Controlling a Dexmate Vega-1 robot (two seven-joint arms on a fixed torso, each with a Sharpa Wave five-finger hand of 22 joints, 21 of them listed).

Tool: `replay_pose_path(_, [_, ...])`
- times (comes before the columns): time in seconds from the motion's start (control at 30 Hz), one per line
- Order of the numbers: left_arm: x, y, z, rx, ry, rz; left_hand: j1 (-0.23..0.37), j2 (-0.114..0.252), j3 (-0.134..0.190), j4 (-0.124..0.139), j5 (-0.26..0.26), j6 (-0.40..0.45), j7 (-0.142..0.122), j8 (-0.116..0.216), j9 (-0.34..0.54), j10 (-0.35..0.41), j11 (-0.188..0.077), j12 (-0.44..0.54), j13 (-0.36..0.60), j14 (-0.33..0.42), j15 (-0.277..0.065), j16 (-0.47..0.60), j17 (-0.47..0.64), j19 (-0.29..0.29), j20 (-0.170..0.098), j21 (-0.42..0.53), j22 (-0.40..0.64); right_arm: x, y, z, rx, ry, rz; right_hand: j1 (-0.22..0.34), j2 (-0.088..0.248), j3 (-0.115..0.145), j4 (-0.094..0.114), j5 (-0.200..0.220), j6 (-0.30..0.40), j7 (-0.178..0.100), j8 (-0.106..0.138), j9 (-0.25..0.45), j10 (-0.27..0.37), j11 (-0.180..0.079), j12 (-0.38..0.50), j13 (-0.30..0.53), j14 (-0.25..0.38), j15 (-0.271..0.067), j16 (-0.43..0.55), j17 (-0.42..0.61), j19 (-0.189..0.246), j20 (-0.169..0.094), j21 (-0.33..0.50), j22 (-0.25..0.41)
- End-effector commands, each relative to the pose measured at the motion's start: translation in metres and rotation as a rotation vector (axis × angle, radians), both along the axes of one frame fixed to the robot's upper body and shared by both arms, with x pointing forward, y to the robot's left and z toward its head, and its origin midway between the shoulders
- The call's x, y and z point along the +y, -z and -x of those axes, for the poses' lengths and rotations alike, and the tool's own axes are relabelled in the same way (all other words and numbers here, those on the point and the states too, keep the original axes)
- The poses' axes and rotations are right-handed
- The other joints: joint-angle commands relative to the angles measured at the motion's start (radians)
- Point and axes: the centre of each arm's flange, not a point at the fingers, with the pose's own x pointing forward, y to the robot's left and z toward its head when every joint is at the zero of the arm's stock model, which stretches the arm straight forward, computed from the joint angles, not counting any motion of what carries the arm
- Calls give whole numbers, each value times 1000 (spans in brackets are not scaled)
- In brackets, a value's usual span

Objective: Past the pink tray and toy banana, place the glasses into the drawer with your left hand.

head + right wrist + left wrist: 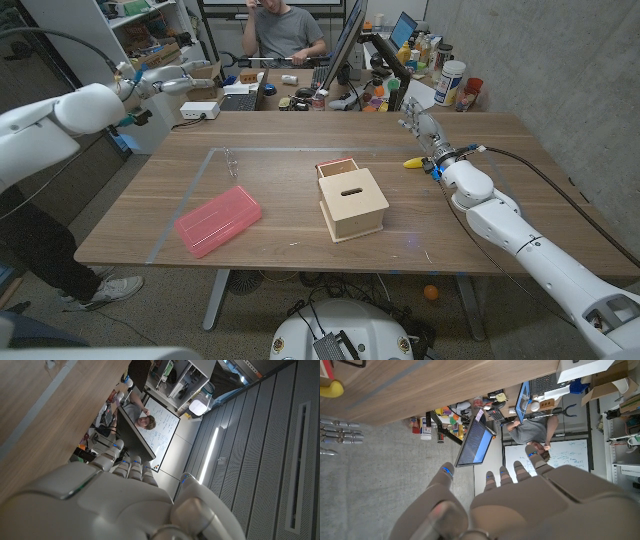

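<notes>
Glasses (231, 160): lying on the table (300, 230), far side of the pink tray (218, 220), well apart from the drawer (338, 168) of the wooden box (353, 204). Toy banana (415, 161): just beside the right robot hand (424, 131). Left robot hand (160, 82): raised beyond the table's left edge, fingers extended, holding nothing. Right robot hand: fingers loosely spread, holding nothing.

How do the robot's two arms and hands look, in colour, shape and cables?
Both arms have smooth, rounded white shells. A thin black cable runs along the right arm. The left hand and the right hand are grey, with small blue marks on the fingers. In the wrist views, the hand backs look glossy and rounded.
</notes>
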Motion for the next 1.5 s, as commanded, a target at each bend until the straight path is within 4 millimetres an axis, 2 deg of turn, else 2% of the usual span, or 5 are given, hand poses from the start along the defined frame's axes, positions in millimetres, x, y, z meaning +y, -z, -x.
replay_pose_path(0.03, [9,-17,7,-7,-152,-284,38,-5,4,-30,0,2,-19,6,3,6,-6,3,5,6,-6,6,2,14,-11,-6,2,15,3,1,10,11,5,5,24,1,-6,5,10,1,8,5,7,2,-1,4,3,-4,7,2,8,-18,3,4])
replay_pose_path(0.27, [6,-28,2,-16,-241,-439,98,-13,1,-70,5,-60,-35,-15,5,-6,-11,-12,7,-4,-5,-3,2,3,-25,-36,3,23,4,0,14,16,6,5,24,1,-5,5,11,1,8,5,6,2,-1,4,3,-3,7,2,8,-18,3,4])
replay_pose_path(0.73, [15,-40,-18,-48,-292,-609,53,-87,-86,-41,32,-232,-27,-33,11,-86,0,-31,12,-53,-3,-10,8,-20,-18,-82,8,26,4,7,10,58,-11,4,24,0,-5,5,10,2,7,5,8,3,-1,4,4,-3,7,2,9,-17,3,4])
replay_pose_path(1.23, [6,-39,-26,-76,-231,-716,-13,-17,-105,27,47,-284,-44,-21,13,-119,-8,-31,14,-79,-21,-5,15,-36,-30,-105,11,32,3,2,11,77,6,5,26,0,-5,6,11,2,7,5,7,3,-2,4,4,-5,6,2,9,-18,3,4])
replay_pose_path(1.5, [-3,-34,-33,-64,-234,-793,-29,-19,-116,37,47,-279,-38,-14,14,-119,-13,-29,15,-77,-24,-2,14,-32,-33,-108,11,35,3,-9,17,65,6,6,26,0,-6,6,11,1,7,5,7,3,-2,4,4,-4,6,2,9,-17,3,4])
